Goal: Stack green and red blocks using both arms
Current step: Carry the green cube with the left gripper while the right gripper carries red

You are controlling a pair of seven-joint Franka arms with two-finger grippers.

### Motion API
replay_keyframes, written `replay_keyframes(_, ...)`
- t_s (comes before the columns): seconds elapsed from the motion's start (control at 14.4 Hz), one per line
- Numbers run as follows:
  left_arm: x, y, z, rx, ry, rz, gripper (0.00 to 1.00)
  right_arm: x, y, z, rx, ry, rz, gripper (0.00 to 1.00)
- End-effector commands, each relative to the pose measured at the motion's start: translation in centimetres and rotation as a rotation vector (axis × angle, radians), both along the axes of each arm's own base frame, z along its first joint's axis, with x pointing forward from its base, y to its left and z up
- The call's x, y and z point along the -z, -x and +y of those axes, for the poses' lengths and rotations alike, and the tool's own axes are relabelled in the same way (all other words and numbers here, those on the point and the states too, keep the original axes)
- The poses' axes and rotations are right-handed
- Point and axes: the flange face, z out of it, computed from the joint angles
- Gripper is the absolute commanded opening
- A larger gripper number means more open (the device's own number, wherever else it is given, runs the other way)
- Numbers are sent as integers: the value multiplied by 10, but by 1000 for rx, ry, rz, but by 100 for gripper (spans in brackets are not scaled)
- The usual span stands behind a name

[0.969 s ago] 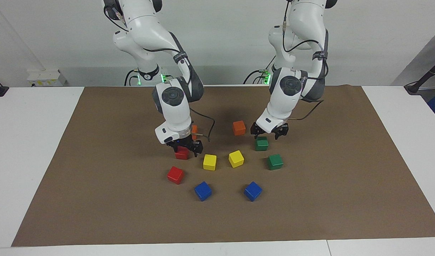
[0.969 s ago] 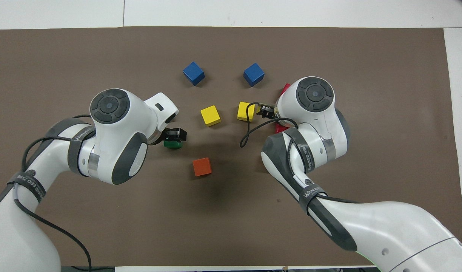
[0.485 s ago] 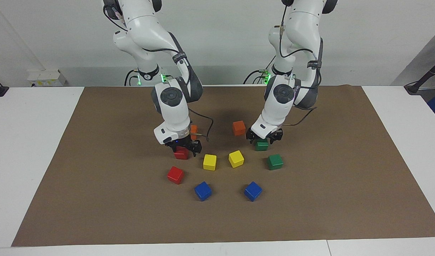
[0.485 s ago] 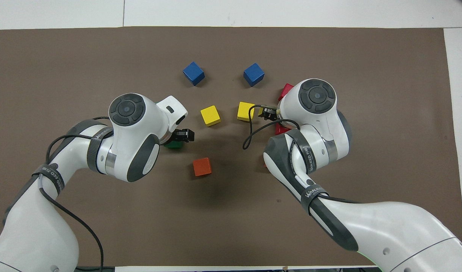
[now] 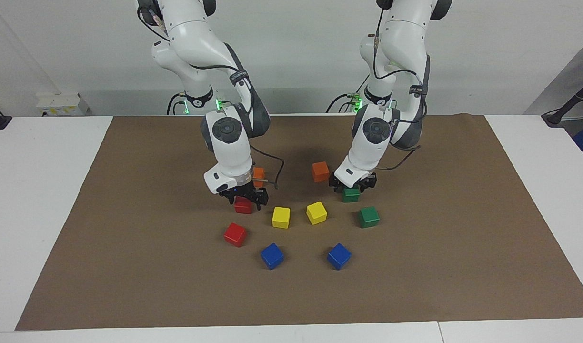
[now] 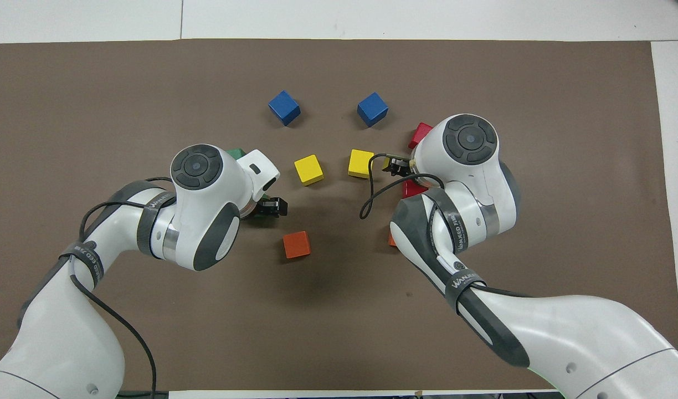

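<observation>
Since a second ago the left claw (image 5: pixel 352 186) has come down from above onto the nearer small matte dark green cube (image 5: pixel 350 195) and now straddles it; its fingers are still open. Right claw (image 5: pixel 244 198) has shifted slightly, open above a small matte bright red cube (image 5: pixel 243 206) on the brown paper-covered tabletop (image 5: pixel 129 238). Each arm works its own end's colour. Second green cube (image 5: pixel 368 216) and second red cube (image 5: pixel 235 234) lie farther from the robots, likely stack bases. Nothing stacked yet.
</observation>
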Motion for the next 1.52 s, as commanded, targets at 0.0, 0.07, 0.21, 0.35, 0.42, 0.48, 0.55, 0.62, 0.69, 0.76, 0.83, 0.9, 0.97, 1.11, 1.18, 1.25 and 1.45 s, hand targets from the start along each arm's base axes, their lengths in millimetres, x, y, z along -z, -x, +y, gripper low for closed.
replay_keyframes(0.0, 5, 7, -2, -15, 9, -24, 95, -11, -1, -9, -17, -6, 13, 100)
replay_keyframes(0.07, 6, 8, -1, -11, 9, -22, 65, -10, -1, -11, -15, -4, 14, 100)
replay_keyframes(0.21, 9, 12, 2, 13, 3, -10, 0, -8, 2, -11, -29, -4, 19, 100)
replay_keyframes(0.35, 9, 12, 1, 30, 6, -13, 0, -3, 6, -14, -46, -1, 25, 100)
replay_keyframes(0.42, 8, 11, 2, 27, 5, -12, 0, -3, 7, -14, -47, -1, 27, 100)
replay_keyframes(0.48, 7, 10, 2, 24, 5, -11, 0, -2, 9, -13, -47, 0, 28, 100)
replay_keyframes(0.55, 6, 9, 4, 19, 4, -9, 0, -2, 10, -11, -52, -1, 26, 100)
replay_keyframes(0.62, 2, 6, 5, 15, 6, -14, 0, 1, 13, -9, -56, 1, 30, 100)
replay_keyframes(0.69, -5, 3, 6, 13, 5, -13, 0, 3, 14, -8, -58, 2, 33, 100)
replay_keyframes(0.76, -17, 1, 11, 10, 1, -7, 0, 5, 16, -9, -59, 3, 37, 100)
replay_keyframes(0.83, -38, -5, 26, -10, -3, 0, 0, 6, 19, -9, -62, 3, 37, 98)
replay_keyframes(0.9, -60, -7, 42, -23, -7, 6, 0, 9, 21, -9, -65, 2, 34, 94)
replay_keyframes(0.97, -81, -7, 58, -22, -9, 10, 0, 11, 23, -10, -75, 3, 32, 83)
replay_keyframes(1.11, -115, -10, 103, -27, -7, 6, 0, 12, 24, -10, -99, 7, 42, 18)
replay_keyframes(1.18, -125, -11, 127, -23, -6, 14, 0, 11, 25, -8, -101, 9, 48, 0)
replay_keyframes(1.25, -133, -11, 149, -13, -4, 17, 0, 4, 23, -8, -103, 9, 49, 0)
replay_keyframes(1.45, -142, -11, 226, 15, 10, 33, 0, -59, -7, -34, -173, 38, 92, 0)
